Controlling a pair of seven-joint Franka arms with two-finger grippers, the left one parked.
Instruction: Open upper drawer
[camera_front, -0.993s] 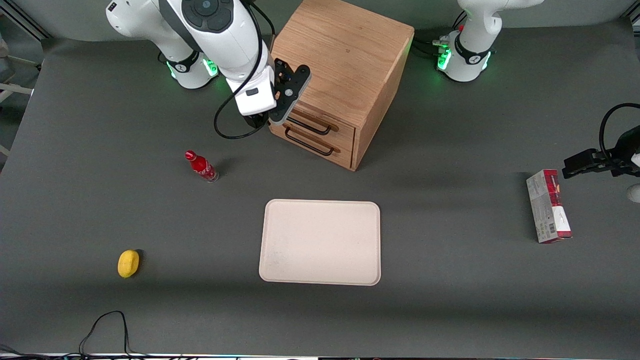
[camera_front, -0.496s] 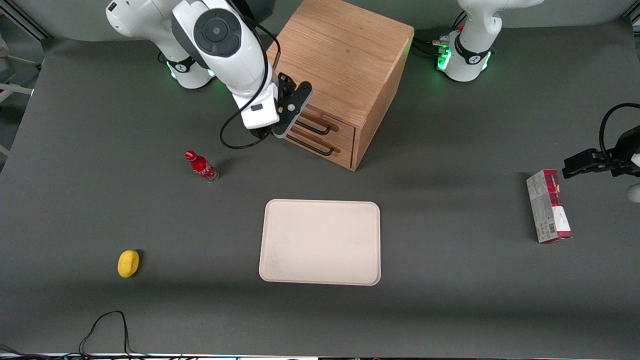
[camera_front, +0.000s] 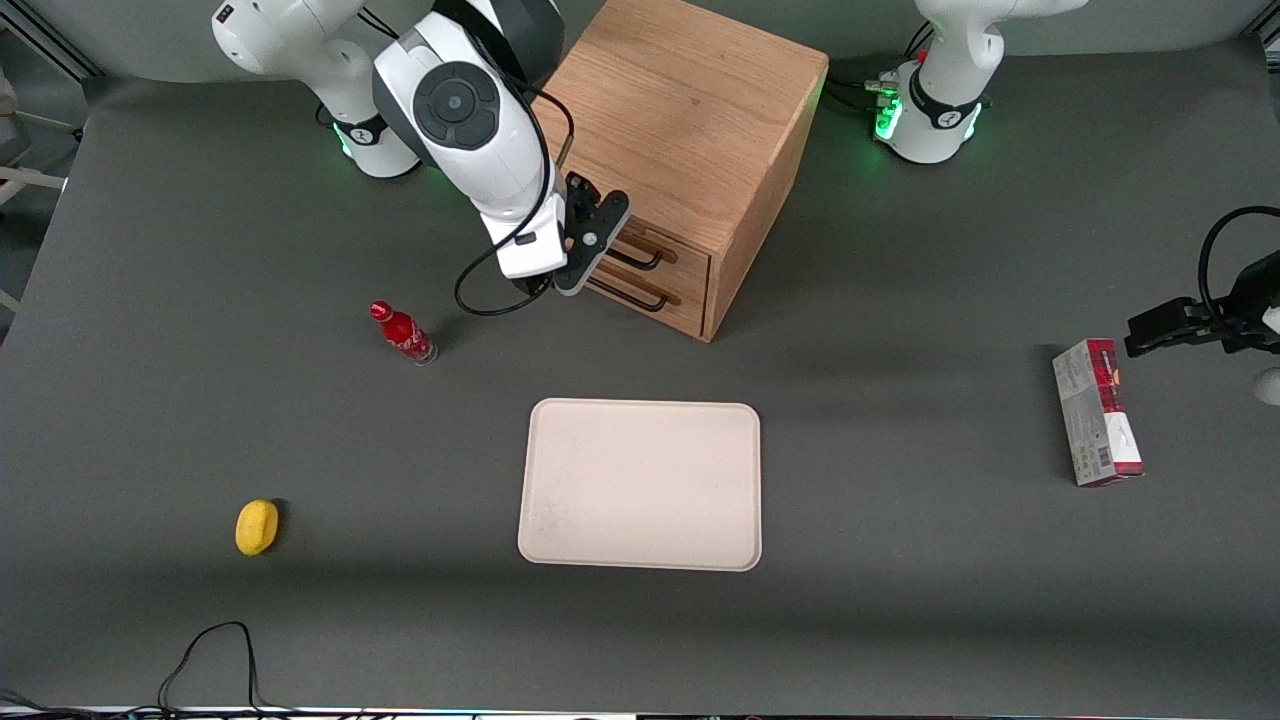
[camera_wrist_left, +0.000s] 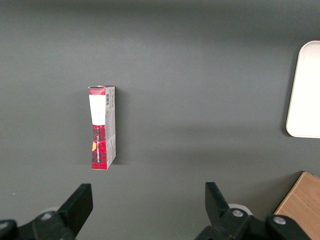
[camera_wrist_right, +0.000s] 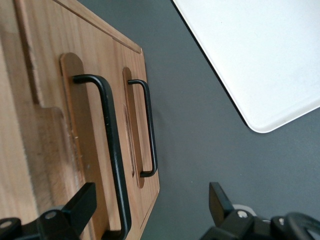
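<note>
The oak cabinet stands near the arm bases, its two drawers facing the front camera at an angle. The upper drawer is flush with the cabinet, and its thin black bar handle shows just above the lower drawer's twin handle. My right gripper hovers open in front of the drawer fronts at their working-arm end. In the right wrist view the upper drawer and its handle run between the open fingers, close to one of them. The gripper holds nothing.
A beige tray lies nearer the front camera than the cabinet, its corner visible from the wrist. A red bottle stands close to the gripper. A yellow object lies near the front edge. A red-and-white box lies toward the parked arm's end.
The right gripper has come down beside the drawer fronts toward the handles. The drawers have not moved.
</note>
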